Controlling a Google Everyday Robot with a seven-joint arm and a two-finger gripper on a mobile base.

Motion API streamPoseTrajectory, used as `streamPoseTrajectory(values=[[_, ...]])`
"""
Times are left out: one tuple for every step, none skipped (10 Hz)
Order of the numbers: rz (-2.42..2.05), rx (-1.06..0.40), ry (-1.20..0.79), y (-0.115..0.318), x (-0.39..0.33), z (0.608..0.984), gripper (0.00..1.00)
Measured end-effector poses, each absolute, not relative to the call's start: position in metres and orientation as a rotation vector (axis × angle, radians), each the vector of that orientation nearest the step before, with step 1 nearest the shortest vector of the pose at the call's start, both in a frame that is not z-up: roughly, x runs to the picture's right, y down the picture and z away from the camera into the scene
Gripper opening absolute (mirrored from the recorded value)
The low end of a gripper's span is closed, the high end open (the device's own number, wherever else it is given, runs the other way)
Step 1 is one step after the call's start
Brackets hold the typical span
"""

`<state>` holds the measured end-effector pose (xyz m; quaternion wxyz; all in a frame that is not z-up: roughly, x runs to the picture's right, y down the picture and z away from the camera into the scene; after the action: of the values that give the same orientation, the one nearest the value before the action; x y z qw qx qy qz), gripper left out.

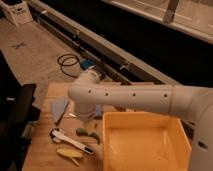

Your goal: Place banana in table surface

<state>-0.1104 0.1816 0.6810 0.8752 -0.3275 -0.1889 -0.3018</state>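
The banana (70,154) is small and yellow and lies on the light-brown wooden table surface (42,152) near its front left. My white arm reaches in from the right and bends down over the table. The gripper (86,120) hangs at its lower end, just above the green pod (88,133) and up and to the right of the banana, apart from it. The white-handled tool (67,140) lies between the pod and the banana.
A big yellow plastic tub (145,120) fills the table's right half. A grey-blue wedge (59,107) lies on the table's left. On the floor behind are a black cable (67,62) and a long rail. A dark object (15,112) stands to the table's left.
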Motion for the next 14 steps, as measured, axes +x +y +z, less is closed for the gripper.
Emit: streamPoseTrajectory(values=[[-0.630, -0.684, -0.414, 0.194, -0.123, 0.676, 0.65], [-0.630, -0.684, -0.419, 0.197, -0.126, 0.675, 0.65], [-0.629, -0.684, -0.419, 0.197, -0.126, 0.675, 0.65], [-0.629, -0.684, -0.419, 0.197, -0.126, 0.675, 0.65], [-0.628, -0.684, -0.419, 0.197, -0.126, 0.675, 0.65], [-0.628, -0.684, -0.419, 0.197, -0.126, 0.675, 0.65], [-0.633, -0.689, -0.427, 0.201, -0.130, 0.676, 0.65], [-0.632, -0.696, -0.440, 0.207, -0.136, 0.679, 0.65], [-0.625, -0.709, -0.465, 0.216, -0.146, 0.682, 0.65], [-0.605, -0.726, -0.491, 0.226, -0.148, 0.686, 0.65], [-0.594, -0.737, -0.510, 0.233, -0.149, 0.688, 0.65], [-0.585, -0.751, -0.537, 0.242, -0.154, 0.690, 0.65], [-0.579, -0.765, -0.561, 0.250, -0.159, 0.690, 0.65], [-0.571, -0.780, -0.583, 0.259, -0.163, 0.692, 0.65]])
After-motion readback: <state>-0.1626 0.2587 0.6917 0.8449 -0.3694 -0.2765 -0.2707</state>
